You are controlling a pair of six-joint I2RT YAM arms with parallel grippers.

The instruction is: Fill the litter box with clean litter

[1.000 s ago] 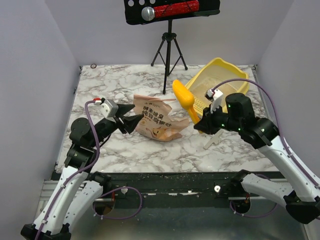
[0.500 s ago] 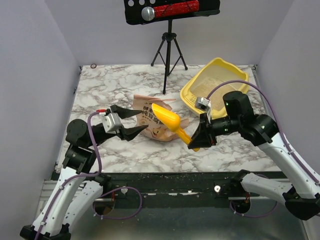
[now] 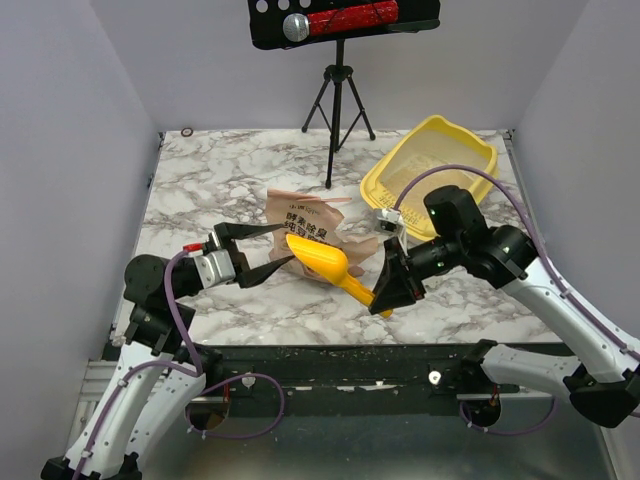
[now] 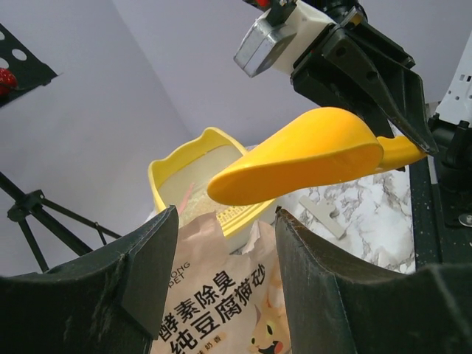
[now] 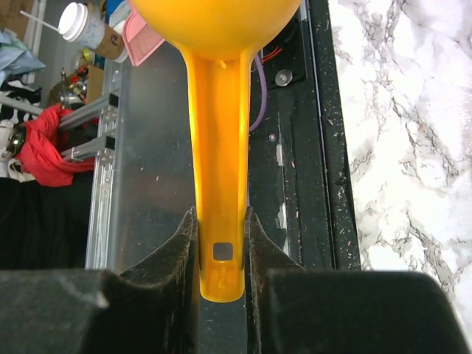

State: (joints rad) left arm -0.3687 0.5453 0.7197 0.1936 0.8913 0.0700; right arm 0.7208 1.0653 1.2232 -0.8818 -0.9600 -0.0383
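Top: box far right; right gripper clamps the scoop by its handle, bowl above the bag; left gripper has its jaws apart beside the bag.
Left wrist: litter lies in the box.
Right wrist: fingers squeeze the handle.

One view from high up, two from the wrists.
From the top, looking down on the marble table from above and behind the bases at 6 o'clock, well back. From the left wrist, low and near, facing 2 o'clock across the paper bag toward the litter box, under the scoop. From the right wrist, very near, down the scoop's handle past the table's 6 o'clock edge. Shared by all three: the scoop.
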